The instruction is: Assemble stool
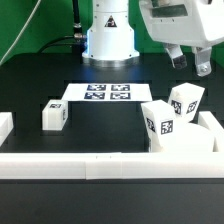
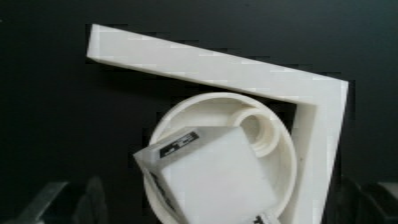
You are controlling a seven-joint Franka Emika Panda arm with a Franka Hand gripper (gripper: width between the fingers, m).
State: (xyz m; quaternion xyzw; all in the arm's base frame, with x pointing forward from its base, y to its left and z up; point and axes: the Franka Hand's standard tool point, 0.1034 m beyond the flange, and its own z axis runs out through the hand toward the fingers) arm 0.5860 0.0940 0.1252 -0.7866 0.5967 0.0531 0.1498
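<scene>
The round white seat (image 2: 192, 118) lies in the corner of the white border rails (image 2: 214, 62); in the exterior view it sits at the right (image 1: 192, 140). Two white tagged legs stand on it, one nearer (image 1: 159, 123) and one behind (image 1: 186, 101). The wrist view shows one leg (image 2: 217, 178) over the seat, below my open fingers. A third leg (image 1: 54, 115) lies apart on the table at the exterior view's left. My gripper (image 1: 190, 62) hangs above the two legs, open and empty. Its dark fingertips (image 2: 71, 203) show at the wrist view's edge.
The marker board (image 1: 104, 93) lies flat at the table's middle back. The robot base (image 1: 108, 35) stands behind it. White border rails run along the front (image 1: 90, 164), the left (image 1: 5, 125) and the right (image 1: 213, 124).
</scene>
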